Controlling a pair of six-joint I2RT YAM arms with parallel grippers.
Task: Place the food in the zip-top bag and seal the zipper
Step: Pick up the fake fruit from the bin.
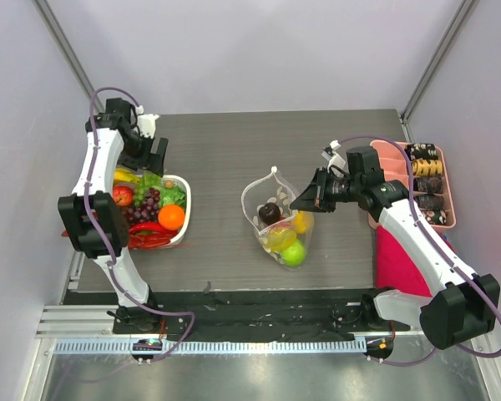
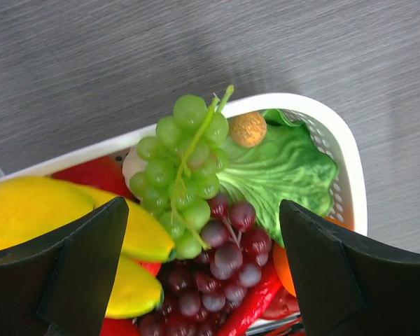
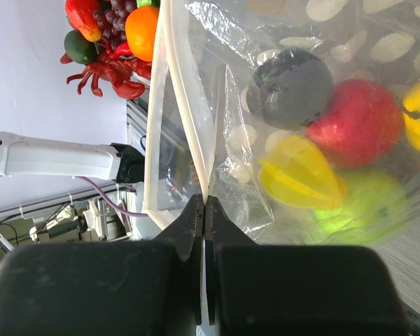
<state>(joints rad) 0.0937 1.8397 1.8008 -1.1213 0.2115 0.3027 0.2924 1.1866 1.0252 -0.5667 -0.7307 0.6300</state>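
The dotted zip-top bag (image 1: pixel 277 219) stands at the centre of the table (image 1: pixel 225 150), its mouth up and tilted toward the far left. It already carries a green apple (image 1: pixel 294 253), a red fruit (image 3: pixel 357 122), a yellow star fruit (image 3: pixel 301 175) and a dark round fruit (image 3: pixel 290 87). We see the right gripper (image 3: pixel 205 203) clenched on the zipper (image 3: pixel 184 91) at the mouth's right side, the strip running straight away from its fingertips. Well apart to the left, the white basket (image 1: pixel 186 188) holds more food: an orange (image 1: pixel 171 216), green grapes (image 2: pixel 182 161) and a lettuce leaf (image 2: pixel 280 168). The left gripper (image 2: pixel 201 210) hangs over it, jaws spread wide and empty, the grapes directly below. We judge the left arm the one placed to fetch the next piece, which must travel rightward to the open mouth.
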